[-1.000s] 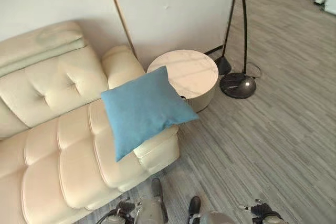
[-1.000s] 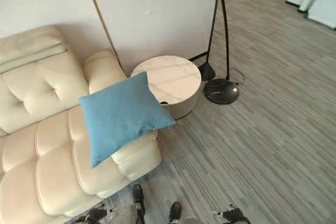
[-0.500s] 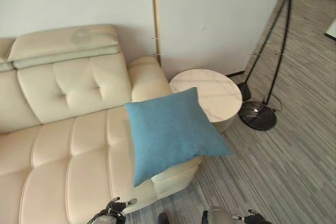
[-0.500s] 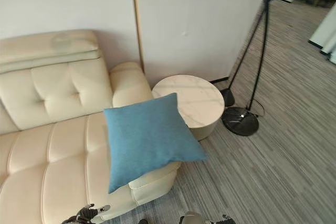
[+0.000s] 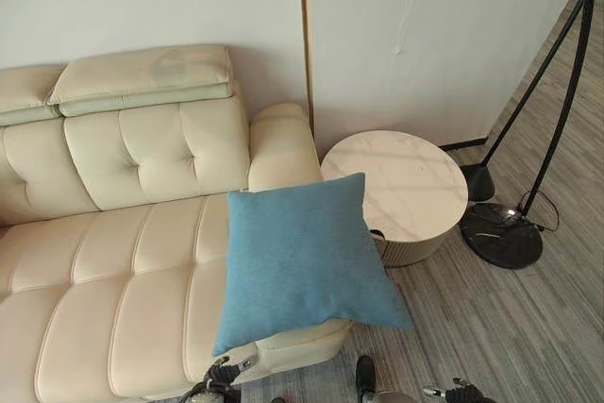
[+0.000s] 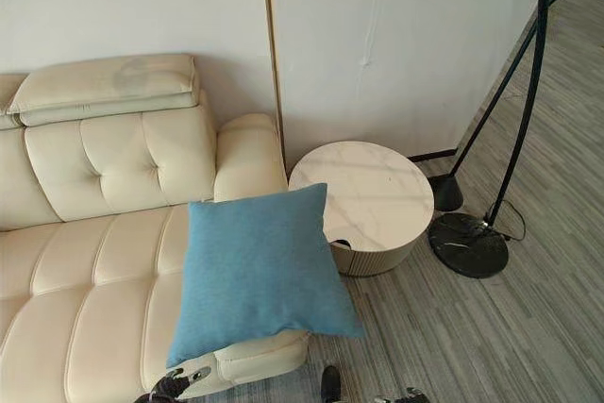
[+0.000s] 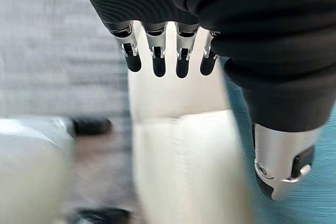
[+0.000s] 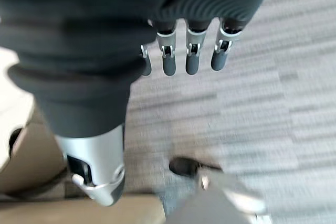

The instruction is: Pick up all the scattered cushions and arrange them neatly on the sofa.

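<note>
One blue cushion (image 5: 302,266) sits tilted on the right end of the cream sofa (image 5: 113,271), with its lower right corner hanging out past the seat edge over the grey floor (image 6: 491,327). Just beside the sofa arm there's a round marble side table (image 5: 406,186), then a black floor lamp (image 5: 528,167) further right. Both hands are down low and holding nothing: left hand (image 7: 168,56) and right hand (image 8: 189,56), fingers straight and relaxed.
</note>
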{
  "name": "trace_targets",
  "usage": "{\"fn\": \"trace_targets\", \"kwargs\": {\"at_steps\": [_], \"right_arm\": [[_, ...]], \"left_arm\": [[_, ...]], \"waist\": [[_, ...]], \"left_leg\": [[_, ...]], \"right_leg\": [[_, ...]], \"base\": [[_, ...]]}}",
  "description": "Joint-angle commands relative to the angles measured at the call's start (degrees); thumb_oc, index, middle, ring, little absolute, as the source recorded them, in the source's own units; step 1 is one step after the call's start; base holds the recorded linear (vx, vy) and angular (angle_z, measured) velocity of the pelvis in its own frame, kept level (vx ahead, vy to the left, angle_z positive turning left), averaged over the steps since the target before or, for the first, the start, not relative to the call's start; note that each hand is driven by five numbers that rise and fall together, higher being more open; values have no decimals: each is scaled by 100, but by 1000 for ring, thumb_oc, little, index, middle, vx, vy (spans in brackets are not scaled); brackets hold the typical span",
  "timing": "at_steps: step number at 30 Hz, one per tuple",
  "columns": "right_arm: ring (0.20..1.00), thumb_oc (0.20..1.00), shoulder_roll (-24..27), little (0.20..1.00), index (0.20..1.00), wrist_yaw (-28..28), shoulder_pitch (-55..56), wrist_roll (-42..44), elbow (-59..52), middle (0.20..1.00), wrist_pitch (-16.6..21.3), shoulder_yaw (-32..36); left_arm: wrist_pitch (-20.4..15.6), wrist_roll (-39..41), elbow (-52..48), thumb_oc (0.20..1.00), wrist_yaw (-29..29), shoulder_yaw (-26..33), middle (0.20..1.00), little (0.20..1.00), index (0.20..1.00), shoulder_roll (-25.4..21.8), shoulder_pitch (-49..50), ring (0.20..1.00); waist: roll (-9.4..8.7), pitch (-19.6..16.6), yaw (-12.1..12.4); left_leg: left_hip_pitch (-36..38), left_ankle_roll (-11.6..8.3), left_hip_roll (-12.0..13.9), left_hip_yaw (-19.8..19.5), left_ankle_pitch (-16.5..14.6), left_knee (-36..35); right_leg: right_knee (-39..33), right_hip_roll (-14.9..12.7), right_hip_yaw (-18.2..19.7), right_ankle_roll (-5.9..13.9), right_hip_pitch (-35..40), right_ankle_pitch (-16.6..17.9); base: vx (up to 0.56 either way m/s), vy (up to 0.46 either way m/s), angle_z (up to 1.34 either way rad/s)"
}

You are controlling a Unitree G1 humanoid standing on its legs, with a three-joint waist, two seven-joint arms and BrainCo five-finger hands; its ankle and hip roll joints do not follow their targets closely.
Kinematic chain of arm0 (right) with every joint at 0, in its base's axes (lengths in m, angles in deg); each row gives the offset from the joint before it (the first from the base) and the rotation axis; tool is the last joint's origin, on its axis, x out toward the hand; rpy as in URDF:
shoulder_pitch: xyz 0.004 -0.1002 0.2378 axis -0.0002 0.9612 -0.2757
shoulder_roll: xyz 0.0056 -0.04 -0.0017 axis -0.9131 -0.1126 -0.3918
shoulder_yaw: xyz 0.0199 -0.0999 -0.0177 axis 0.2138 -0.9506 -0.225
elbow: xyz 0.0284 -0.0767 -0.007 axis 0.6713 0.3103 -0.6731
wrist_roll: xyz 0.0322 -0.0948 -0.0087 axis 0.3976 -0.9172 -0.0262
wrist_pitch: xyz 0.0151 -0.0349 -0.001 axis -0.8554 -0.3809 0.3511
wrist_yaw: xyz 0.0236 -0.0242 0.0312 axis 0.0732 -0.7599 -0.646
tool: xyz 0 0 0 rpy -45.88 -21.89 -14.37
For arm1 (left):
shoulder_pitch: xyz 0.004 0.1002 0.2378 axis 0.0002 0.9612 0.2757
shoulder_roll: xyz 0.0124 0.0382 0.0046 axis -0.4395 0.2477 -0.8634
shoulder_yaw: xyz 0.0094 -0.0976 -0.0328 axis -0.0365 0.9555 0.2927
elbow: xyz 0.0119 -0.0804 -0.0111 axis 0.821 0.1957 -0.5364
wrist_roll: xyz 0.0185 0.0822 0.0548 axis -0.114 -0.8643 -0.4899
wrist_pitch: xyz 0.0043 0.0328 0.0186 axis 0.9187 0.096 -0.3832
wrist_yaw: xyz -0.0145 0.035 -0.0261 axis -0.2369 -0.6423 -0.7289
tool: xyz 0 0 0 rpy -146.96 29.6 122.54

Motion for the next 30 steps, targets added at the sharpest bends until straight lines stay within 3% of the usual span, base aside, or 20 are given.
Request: {"fn": "trace_targets", "kwargs": {"at_steps": [1,5,6,10,13,15,22,30], "right_arm": [[1000,1000,306,1000,1000,88,-265,-107,140,1000,-26,97],[1000,1000,1193,1000,1000,90,-561,-150,-439,1000,-35,237],[1000,1000,1691,1000,1000,102,-716,-186,-960,1000,-45,326],[1000,1000,2533,1000,1000,126,-1140,-362,-2217,1000,-144,390],[1000,1000,2631,1000,1000,79,-1491,-438,-2351,1000,-211,112],[1000,1000,2518,1000,1000,63,-2023,-462,-2281,1000,-287,-285],[1000,1000,1342,1000,1000,291,-3779,-666,-1597,1000,-500,-1545],[1000,1000,564,1000,1000,625,-5239,-15,-745,1000,-427,-2153]], "left_arm": [[-191,788,199,1000,92,339,1000,1000,1000,-557,-363,1000],[-260,1078,-75,1000,73,630,1000,1000,1000,-1194,-575,1000],[-276,1211,-269,1000,40,742,1000,1000,1000,-1546,-663,1000],[-276,1416,-748,1000,-46,864,1000,1000,1000,-2127,-661,1000],[-219,1395,-660,1000,-113,702,1000,1000,1000,-2253,-834,1000],[-130,1395,-422,1000,-189,439,1000,1000,1000,-2269,-1138,1000],[20,1358,380,1000,-120,-204,1000,1000,1000,-2103,-2322,1000],[-96,1600,710,1000,140,-886,1000,1000,1000,-2239,-3912,1000]], "waist": [[-204,60,-128],[-204,65,-138],[-194,71,-142],[-131,4,-148],[-117,8,-152],[-122,45,-156],[-254,340,-152],[-442,850,-61]], "left_leg": [[-362,-138,-98,-78,148,-263],[-403,-210,-18,-65,174,-263],[-405,-231,7,-43,182,-263],[-311,-247,20,-5,133,-263],[-289,-250,10,-6,107,-263],[-311,-253,2,5,113,-263],[-601,-231,-11,42,186,-263],[-1424,-208,-74,-26,448,-152]], "right_leg": [[17,-463,226,702,372,-1017],[17,-417,171,704,355,-1059],[17,-403,161,712,365,-1074],[17,-402,145,732,475,-1110],[17,-413,146,743,481,-1096],[17,-423,157,751,442,-1059],[17,-433,229,748,90,-894],[136,-491,290,717,-701,-609]], "base": [[49,-113,-8],[7,-54,2],[0,0,0],[39,28,3],[20,45,-2],[-19,40,0],[-66,10,-9],[-128,12,2]]}}
